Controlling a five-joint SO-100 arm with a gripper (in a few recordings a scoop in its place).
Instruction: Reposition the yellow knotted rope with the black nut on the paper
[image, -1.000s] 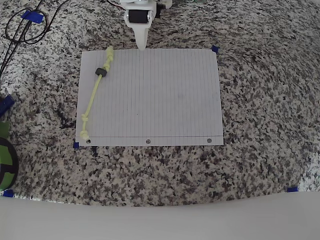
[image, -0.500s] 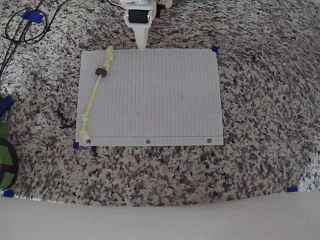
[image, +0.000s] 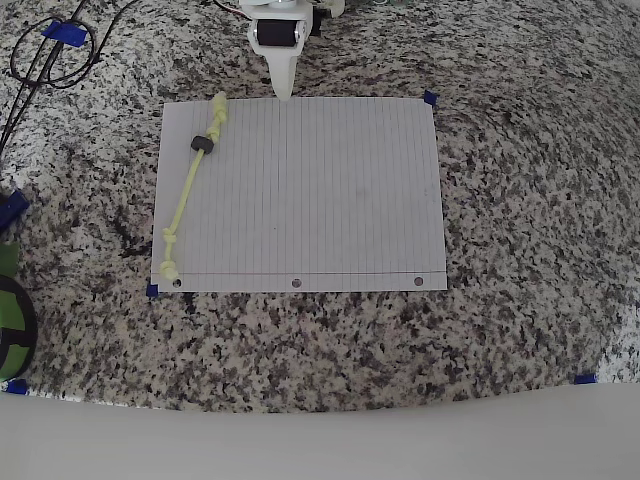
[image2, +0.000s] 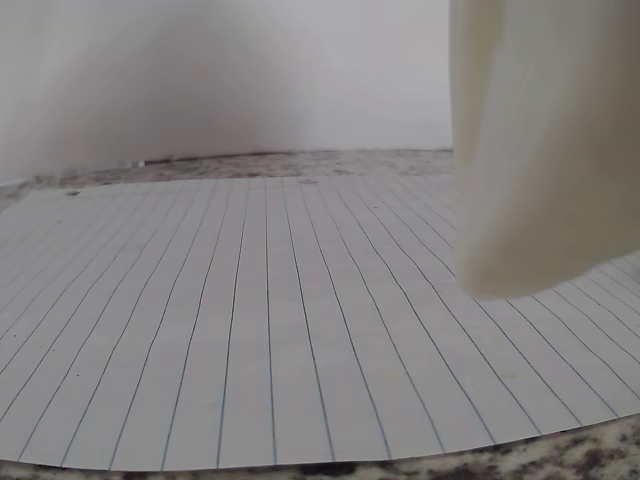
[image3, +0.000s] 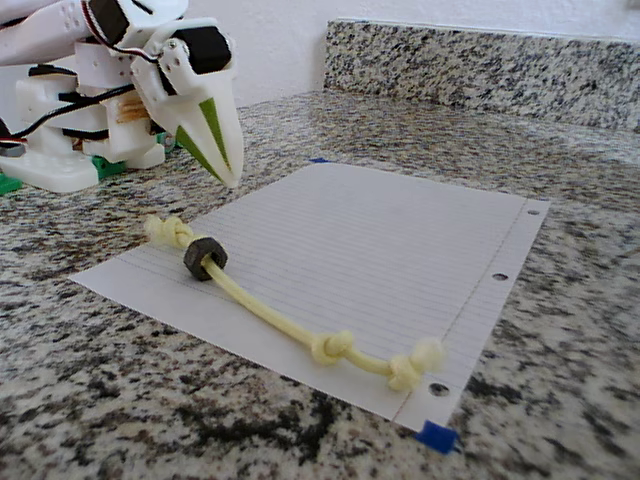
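hovering at the paper's (image: 300, 190) far edge, the claw (image3: 228, 172) is sitting with its jaws pressed together, holding nothing. the yellow rope (image: 186, 195) with its black nut (image: 203, 144) is lying along the paper's left edge in the overhead view, untouched. next, the claw is likely needing to open and reach sideways toward the nut. the wrist view is showing one blurred finger (image2: 545, 150).

You see a speckled granite countertop (image: 520, 200), its granite backsplash (image3: 480, 62) against a white wall, blue tape tabs (image: 430, 98) at the sheet's corners and counter edges, black cables (image: 45, 55) looped top left overhead, a green-and-black object (image: 10, 320) at the left edge.
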